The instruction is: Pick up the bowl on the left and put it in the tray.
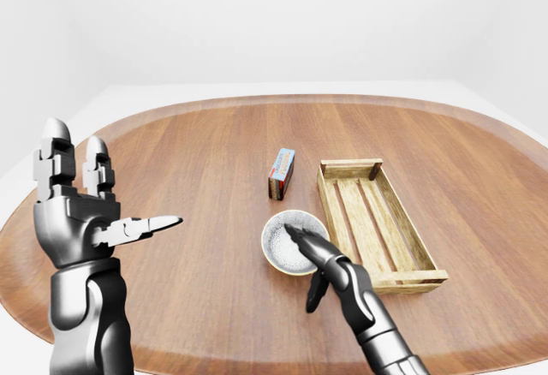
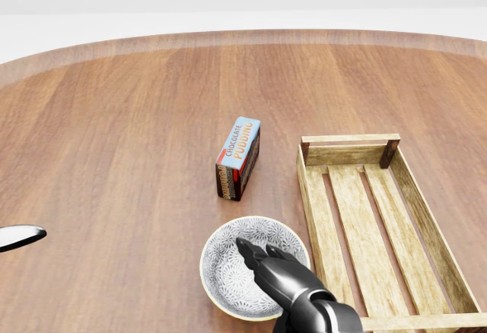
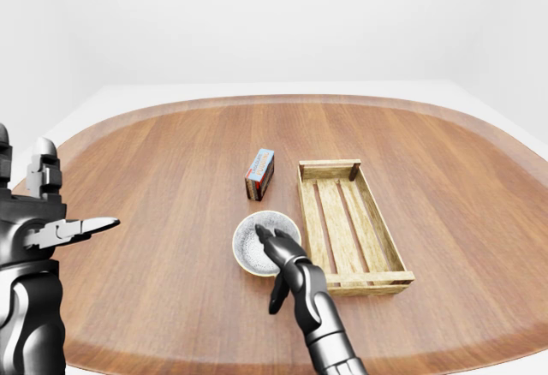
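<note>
Wooden oval table (image 1: pixel 188 161), white walls (image 1: pixel 257 24), right robot hand (image 1: pixel 330 264) spread, seemingly touching bowl (image 1: pixel 278 245).

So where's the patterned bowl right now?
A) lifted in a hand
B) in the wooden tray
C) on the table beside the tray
C: the bowl rests on the table, just left of the tray in the head view, with the right hand over it.

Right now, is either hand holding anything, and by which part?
Nothing yet: right hand straddles the patterned bowl's rim, open; left hand is raised, empty.
</note>
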### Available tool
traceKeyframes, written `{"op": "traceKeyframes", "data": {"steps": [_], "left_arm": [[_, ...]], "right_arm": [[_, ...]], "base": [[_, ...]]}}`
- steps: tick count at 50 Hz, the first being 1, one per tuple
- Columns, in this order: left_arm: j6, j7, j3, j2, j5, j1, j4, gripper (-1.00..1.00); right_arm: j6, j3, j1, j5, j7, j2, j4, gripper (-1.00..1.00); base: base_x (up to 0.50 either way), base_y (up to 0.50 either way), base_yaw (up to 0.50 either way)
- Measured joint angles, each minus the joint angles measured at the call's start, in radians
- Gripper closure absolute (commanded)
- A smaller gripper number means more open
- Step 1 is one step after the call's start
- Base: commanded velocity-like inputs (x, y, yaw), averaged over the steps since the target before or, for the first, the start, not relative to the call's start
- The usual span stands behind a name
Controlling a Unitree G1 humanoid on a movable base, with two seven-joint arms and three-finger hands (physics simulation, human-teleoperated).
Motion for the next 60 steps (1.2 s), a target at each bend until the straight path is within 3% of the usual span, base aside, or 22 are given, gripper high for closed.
{"op": "traceKeyframes", "data": {"steps": [60], "left_arm": [[0.000,0.001,-0.001,-0.001,0.002,0.001,0.000,-1.00]], "right_arm": [[0.000,-0.010,-0.105,0.036,-0.131,0.015,0.302,-1.00]], "base": [[0.00,0.00,0.00]]}}
